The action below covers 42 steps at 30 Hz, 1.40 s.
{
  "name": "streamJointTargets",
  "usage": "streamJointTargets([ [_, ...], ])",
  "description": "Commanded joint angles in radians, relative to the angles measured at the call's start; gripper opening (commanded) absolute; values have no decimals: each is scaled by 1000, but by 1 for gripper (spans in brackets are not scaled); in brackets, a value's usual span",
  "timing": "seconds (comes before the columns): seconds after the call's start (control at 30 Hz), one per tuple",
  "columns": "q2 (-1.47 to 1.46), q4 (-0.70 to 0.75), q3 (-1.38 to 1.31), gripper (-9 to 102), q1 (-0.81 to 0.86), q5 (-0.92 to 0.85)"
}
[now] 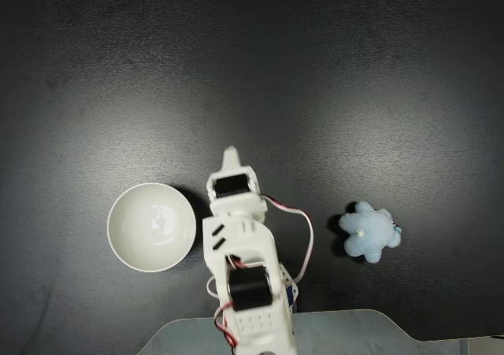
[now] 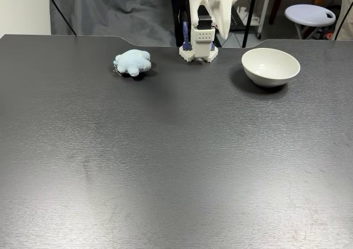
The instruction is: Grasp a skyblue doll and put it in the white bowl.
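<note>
Overhead, the white plastic arm shows its gripper (image 1: 230,160) tip; its jaws are shut. Fluffy sky-blue plush doll (image 1: 369,231) and glossy round white bowl (image 1: 151,227) flank its base near the matte dark worktop's (image 2: 165,166) rear edge.

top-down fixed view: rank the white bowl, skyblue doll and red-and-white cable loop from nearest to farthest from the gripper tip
Measured from the gripper:
1. white bowl, lower left of the tip.
2. red-and-white cable loop, lower right; close to the bowl's distance, so hard to separate.
3. skyblue doll, far right, clearly farthest.
</note>
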Motion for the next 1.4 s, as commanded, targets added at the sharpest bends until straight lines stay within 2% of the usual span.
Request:
streamJointTargets([
  [0.0, -6, 370, -356, 0, 172, -20],
  [0.13, -91, 492, -477, 0, 456, -25],
  [0.33, -241, 512, -523, 0, 888, -18],
  [0.6, -387, 518, -506, 0, 1243, -15],
  [0.83, -502, 518, -477, 0, 1282, -15],
  [1.07, -541, 505, -196, 0, 1295, -26],
  [1.2, -540, 500, -150, 0, 1287, -31],
  [1.37, -541, 402, -147, 0, 1285, -91],
])
